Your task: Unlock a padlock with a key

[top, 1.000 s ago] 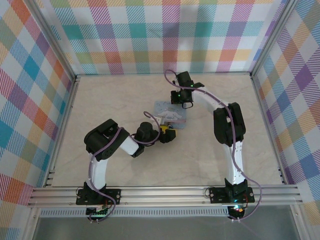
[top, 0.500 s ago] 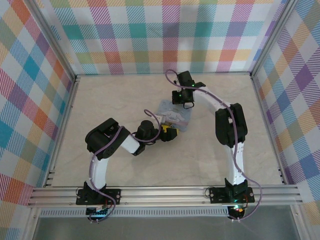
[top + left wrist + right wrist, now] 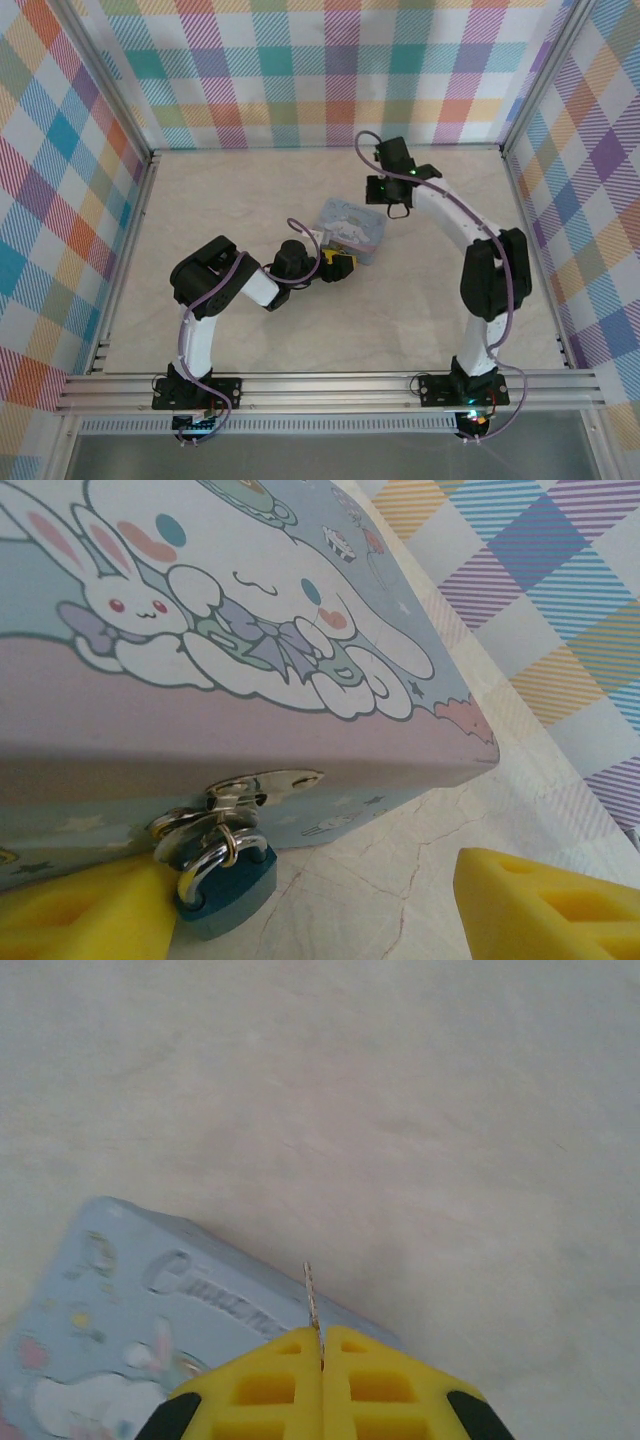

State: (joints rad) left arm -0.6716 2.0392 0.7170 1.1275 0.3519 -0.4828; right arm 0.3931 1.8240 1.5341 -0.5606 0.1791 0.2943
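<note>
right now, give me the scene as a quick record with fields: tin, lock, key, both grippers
tin: pale blue cartoon-printed tin on the pale marbled table
padlock: small teal padlock with a silver shackle, hanging from the tin's hasp
key: thin metal key, blade poking out of the right gripper, away from the padlock
left gripper: open, facing the padlock
right gripper: shut on the key, above the tin's edge

Support surface: pale marbled table point(image 3: 200, 200).
One pale blue cartoon-printed tin point(image 3: 348, 225) lies flat near the table's centre, slightly toward the far edge, lid uppermost, well apart from all four edges.
</note>
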